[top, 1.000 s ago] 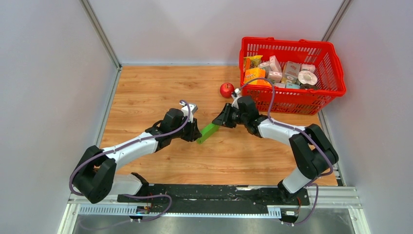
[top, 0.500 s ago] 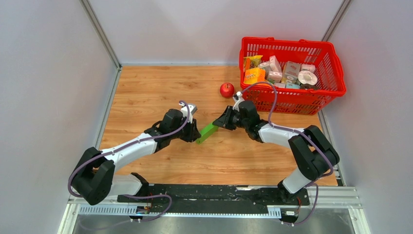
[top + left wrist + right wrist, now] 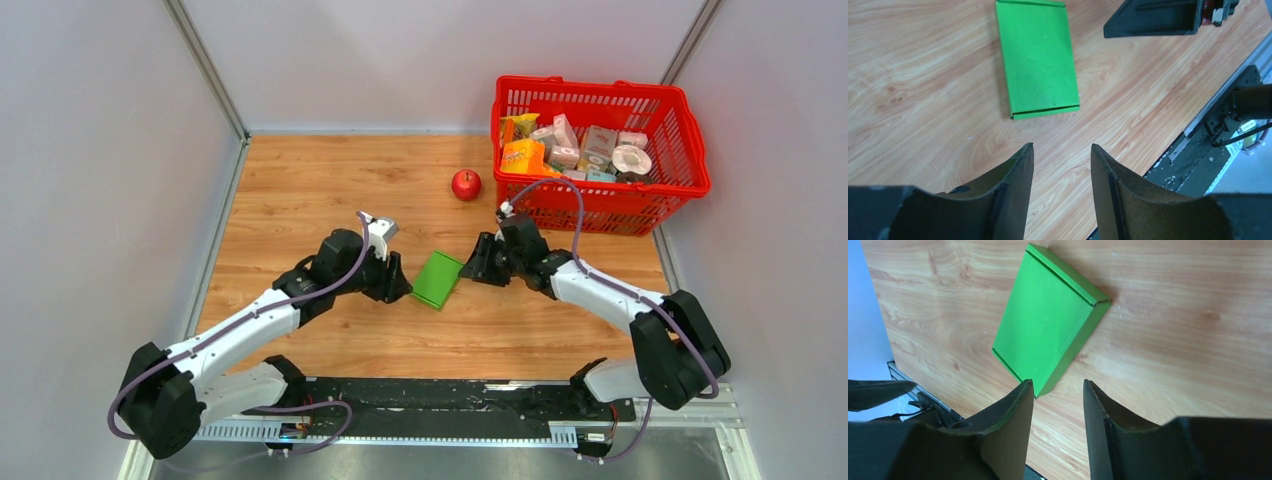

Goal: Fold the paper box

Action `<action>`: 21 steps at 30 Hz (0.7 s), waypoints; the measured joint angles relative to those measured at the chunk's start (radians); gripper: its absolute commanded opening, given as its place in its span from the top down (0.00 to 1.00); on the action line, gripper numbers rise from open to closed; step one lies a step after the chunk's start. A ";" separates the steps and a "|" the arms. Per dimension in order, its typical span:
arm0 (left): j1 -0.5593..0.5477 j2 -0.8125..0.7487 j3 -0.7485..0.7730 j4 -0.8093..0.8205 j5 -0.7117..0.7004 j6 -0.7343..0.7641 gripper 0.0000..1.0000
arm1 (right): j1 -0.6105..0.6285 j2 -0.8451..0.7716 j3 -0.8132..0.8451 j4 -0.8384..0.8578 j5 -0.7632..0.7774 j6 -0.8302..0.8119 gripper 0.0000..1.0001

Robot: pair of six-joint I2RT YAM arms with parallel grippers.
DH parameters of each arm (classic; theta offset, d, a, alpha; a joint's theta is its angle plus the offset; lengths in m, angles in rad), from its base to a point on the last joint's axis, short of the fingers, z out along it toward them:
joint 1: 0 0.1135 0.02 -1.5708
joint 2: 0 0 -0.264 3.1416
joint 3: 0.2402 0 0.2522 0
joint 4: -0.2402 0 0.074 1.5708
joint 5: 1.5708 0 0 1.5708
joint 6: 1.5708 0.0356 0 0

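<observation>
Seen from above, the paper box [image 3: 438, 279] lies flat on the worktop [image 3: 330, 190] at mid-table, let go after both arms held it between them a moment ago. The left wrist view shows the left end effector [image 3: 1062, 150] spread and empty, just left of the box. The right wrist view shows the right end effector [image 3: 1055, 385] parted too, holding nothing. The fold looks finished.
</observation>
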 measured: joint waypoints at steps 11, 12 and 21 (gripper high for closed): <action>0.003 0.180 0.123 -0.076 -0.072 0.019 0.35 | 0.006 0.018 0.000 -0.037 -0.040 0.009 0.46; 0.006 0.208 0.127 -0.076 -0.086 0.019 0.35 | 0.011 0.039 0.000 -0.020 -0.043 0.020 0.46; 0.042 0.478 0.215 -0.011 -0.096 0.013 0.40 | 0.045 0.175 0.000 0.069 -0.042 0.072 0.51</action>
